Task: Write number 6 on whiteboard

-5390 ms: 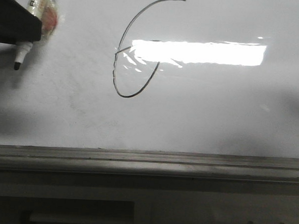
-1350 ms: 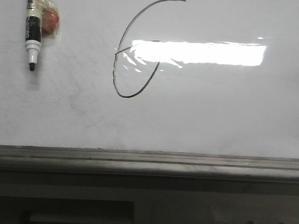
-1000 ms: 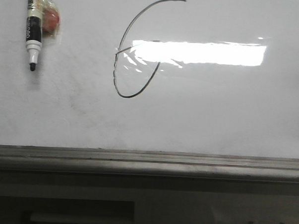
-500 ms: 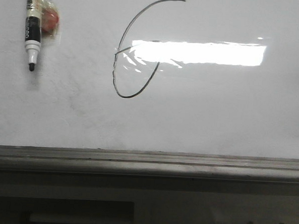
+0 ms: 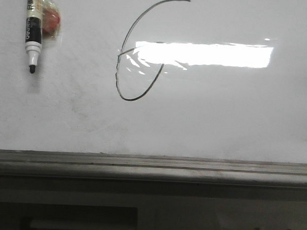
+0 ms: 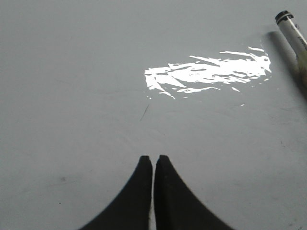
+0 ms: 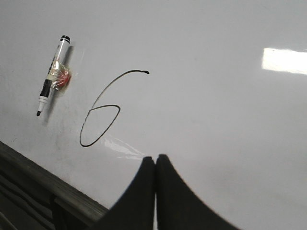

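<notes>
Reading the thin black hand-drawn number 6 (image 5: pixel 138 53) as complete on the glossy white-grey whiteboard (image 5: pixel 219 118), you see both hands (image 6: pixel 153 158) (image 7: pixel 156 157) pressed together, empty, the black-tipped white marker pen (image 5: pixel 32 31) parked beside it.

Our left gripper (image 6: pixel 153 158) has its two black fingers pressed together, gripping nothing. Our right gripper (image 7: pixel 155 158) is the same: fingers closed tip to tip, nothing between them. Neither arm appears in the front view.
</notes>
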Robot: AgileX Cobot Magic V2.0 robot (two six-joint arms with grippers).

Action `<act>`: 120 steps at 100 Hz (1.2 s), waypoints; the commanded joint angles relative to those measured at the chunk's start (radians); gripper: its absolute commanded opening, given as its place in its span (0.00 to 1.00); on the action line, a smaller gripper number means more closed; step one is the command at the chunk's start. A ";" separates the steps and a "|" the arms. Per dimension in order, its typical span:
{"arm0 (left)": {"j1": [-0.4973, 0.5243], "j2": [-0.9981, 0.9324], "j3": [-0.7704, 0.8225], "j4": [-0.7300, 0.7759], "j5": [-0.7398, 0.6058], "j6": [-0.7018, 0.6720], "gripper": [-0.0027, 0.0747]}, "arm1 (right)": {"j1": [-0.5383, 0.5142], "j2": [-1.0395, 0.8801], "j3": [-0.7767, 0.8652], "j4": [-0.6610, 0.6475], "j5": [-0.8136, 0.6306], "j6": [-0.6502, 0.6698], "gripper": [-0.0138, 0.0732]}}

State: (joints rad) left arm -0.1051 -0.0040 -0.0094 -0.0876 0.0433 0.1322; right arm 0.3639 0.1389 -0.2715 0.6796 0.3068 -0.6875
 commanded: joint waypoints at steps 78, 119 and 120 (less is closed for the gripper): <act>0.022 -0.031 0.049 -0.009 -0.057 -0.013 0.01 | -0.006 0.008 -0.027 0.017 -0.069 -0.009 0.08; 0.022 -0.031 0.049 -0.009 -0.057 -0.013 0.01 | -0.009 0.010 -0.003 -0.197 -0.176 0.059 0.08; 0.022 -0.031 0.049 -0.009 -0.057 -0.013 0.01 | -0.013 0.010 0.002 -0.213 -0.187 0.073 0.08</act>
State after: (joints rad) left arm -0.0864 -0.0040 -0.0094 -0.0876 0.0567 0.1322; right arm 0.3618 0.1389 -0.2664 0.5829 0.2628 -0.6741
